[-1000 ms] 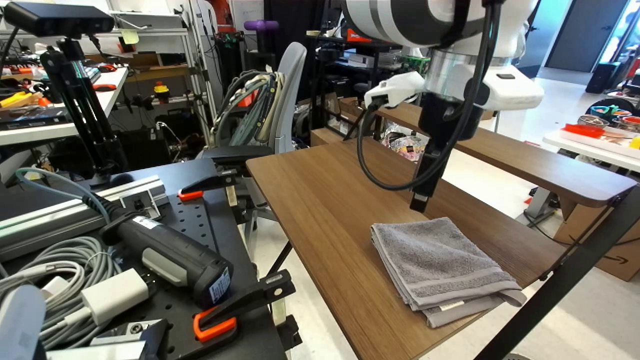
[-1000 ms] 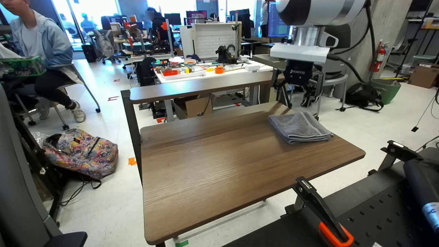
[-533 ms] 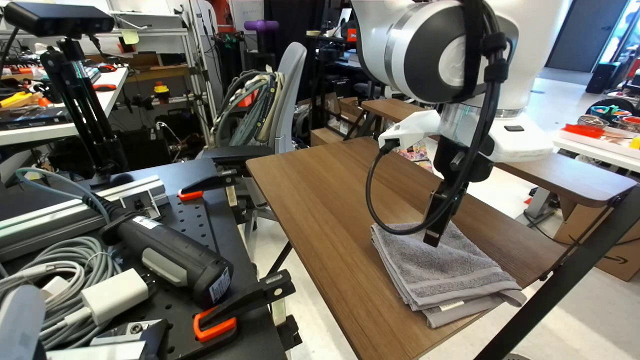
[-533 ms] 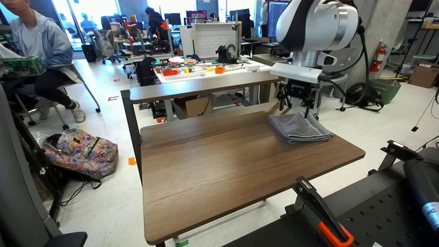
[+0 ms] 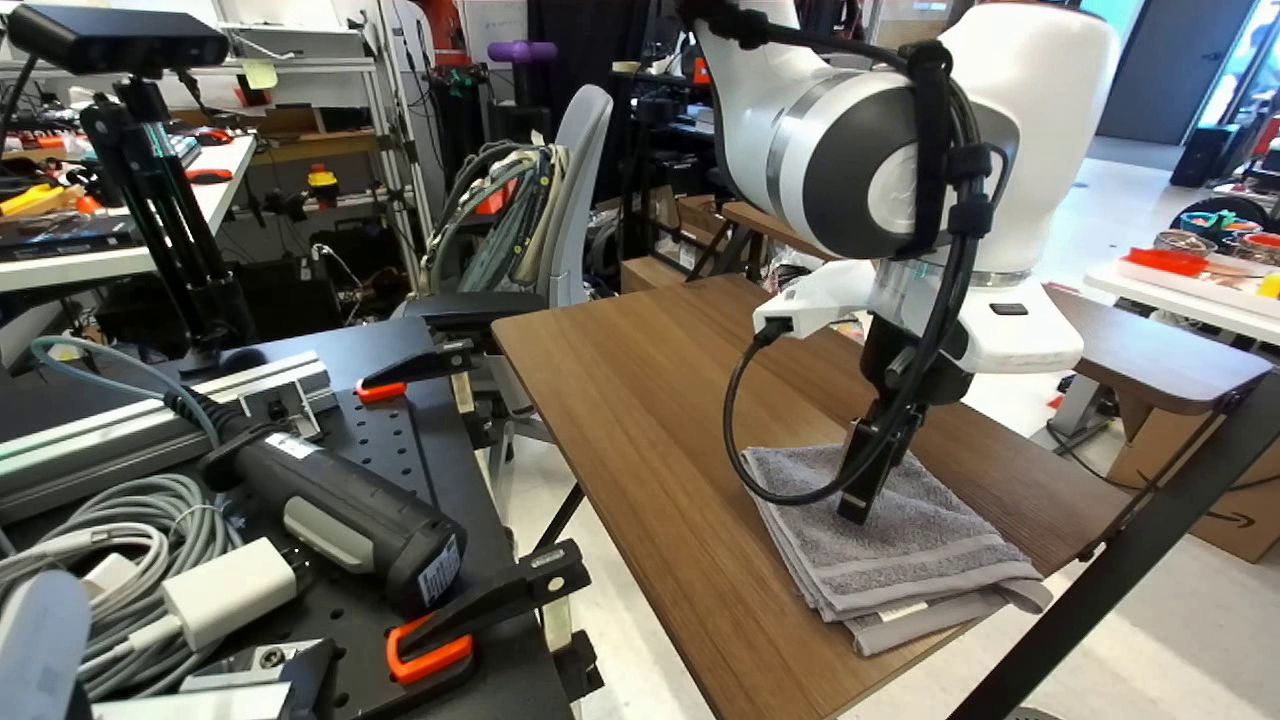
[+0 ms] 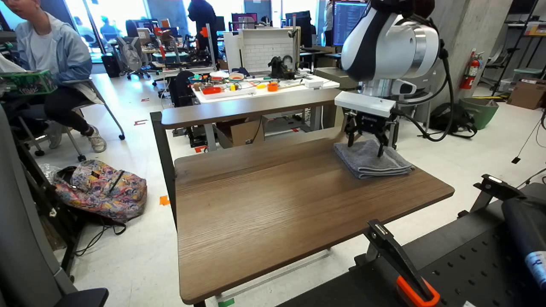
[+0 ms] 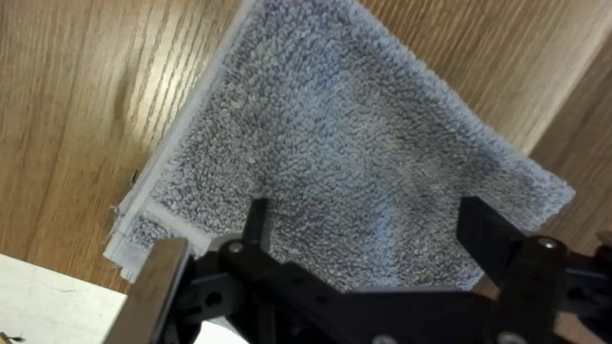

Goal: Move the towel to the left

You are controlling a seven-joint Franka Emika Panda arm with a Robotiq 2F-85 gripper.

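The grey folded towel (image 5: 940,555) lies on the wooden tabletop (image 5: 640,400). It sits near the table's right edge in an exterior view (image 6: 371,166) and fills the middle of the wrist view (image 7: 334,119). My gripper (image 5: 853,515) is over the towel, pointing down. In an exterior view (image 6: 365,149) its two fingers stand wide apart, with the tips at or just above the cloth. In the wrist view the open gripper (image 7: 366,199) has towel surface between and beyond its fingers. Whether the tips touch the cloth is hard to tell. Nothing is pinched.
A raised wooden shelf (image 6: 256,106) runs along one long side of the table, on a black post (image 5: 1120,560). A black workbench (image 5: 390,450) with clamps (image 5: 490,610), a handheld tool (image 5: 330,510) and cables (image 5: 150,530) stands beside the table. A chair (image 5: 575,200) stands at the table's far end.
My gripper has come down from above the table to the towel's surface, its fingers staying apart. The towel has not visibly moved.
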